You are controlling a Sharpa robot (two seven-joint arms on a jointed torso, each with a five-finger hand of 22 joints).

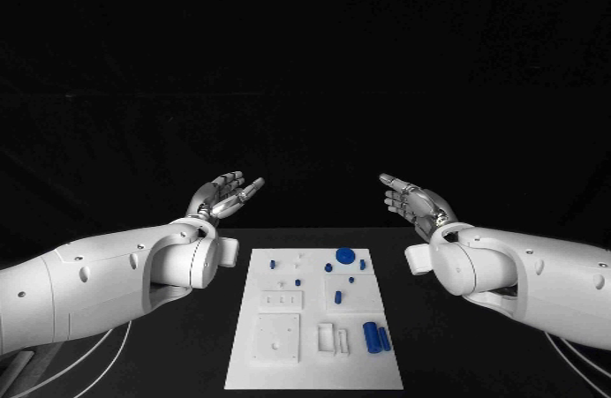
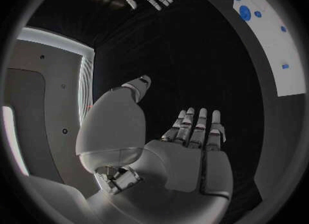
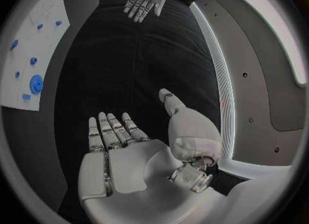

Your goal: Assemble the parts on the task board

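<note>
1. Left hand (image 1: 224, 195): you see it raised above the far end of the black table (image 1: 191, 354), palm turned inward toward the other hand. Its fingers are extended and slightly apart, and they hold nothing. The left wrist view shows the same hand (image 2: 187, 152) with straight fingers lying side by side and the thumb set off.
2. Right hand (image 1: 418, 200): you find it mirrored on the opposite side, well apart from the left, palm inward, fingers extended, loosely apart and empty. The right wrist view (image 3: 122, 147) confirms this.
3. Task board (image 1: 319, 319): the white plate lies flat mid-table between the two forearms, nearer the robot than both hands, touched by neither.
4. Parts: a round blue disc (image 1: 345, 256) sits at the board's far end with small blue pegs (image 1: 337, 297) around it; two blue cylinders (image 1: 374, 337) lie side by side near the right edge.
</note>
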